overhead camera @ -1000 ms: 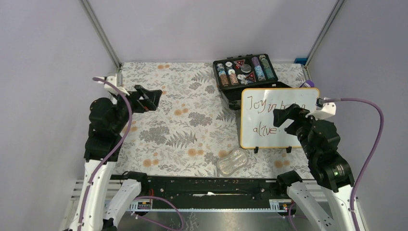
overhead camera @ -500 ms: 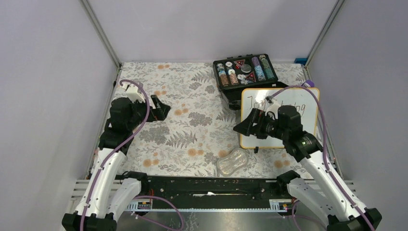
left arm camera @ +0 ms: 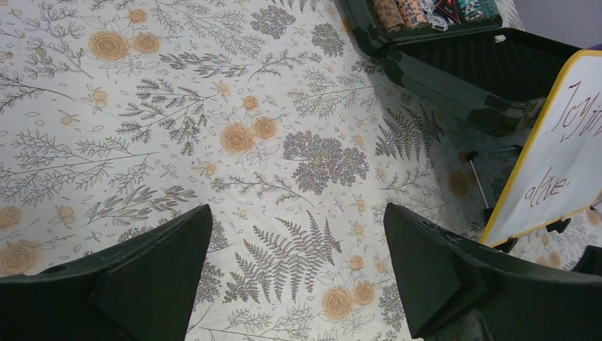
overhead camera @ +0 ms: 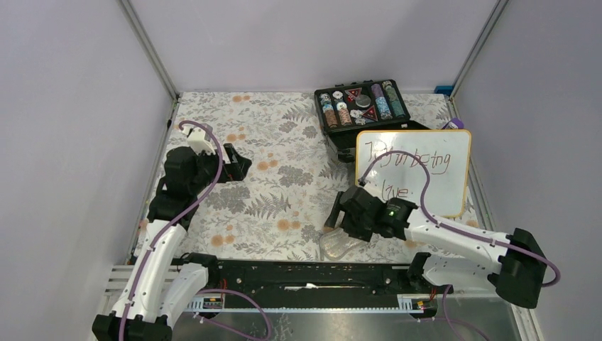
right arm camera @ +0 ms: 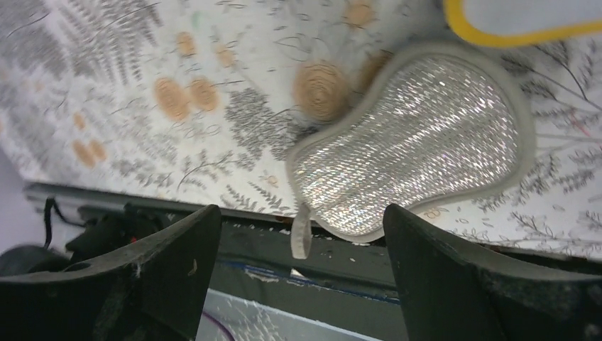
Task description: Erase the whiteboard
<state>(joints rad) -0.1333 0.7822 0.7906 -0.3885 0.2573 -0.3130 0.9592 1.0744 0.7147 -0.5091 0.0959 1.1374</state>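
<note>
Gripper of right arm (right arm camera: 296, 222): released, its jaws spread wide with nothing clamped between them; it points down at the near edge of the table.
Sponge (right arm camera: 419, 160): silver, glittery, peanut-shaped pad lying flat on the table, directly below the right arm's spread jaws. Whether either finger touches it cannot be told. A small tab sticks out past its near end, over the table edge.
Right arm (overhead camera: 454, 238): stretched low along the front of the table, with its purple cable looping up in front of the whiteboard.
Whiteboard (overhead camera: 433, 181): propped upright on small black feet at the right side of the table, just beyond the sponge. It has a yellow-orange frame and handwriting across its face, and neither gripper touches it.
Gripper of left arm (left arm camera: 298, 213): released, jaws wide and empty; it hangs over bare table on the left side, well apart from the whiteboard.
Case (overhead camera: 362, 105): black and open, with rows of coloured chips, at the far side of the table just behind the whiteboard.
Table (overhead camera: 277, 149): covered in a pale floral cloth with grey ferns and orange blossoms.
</note>
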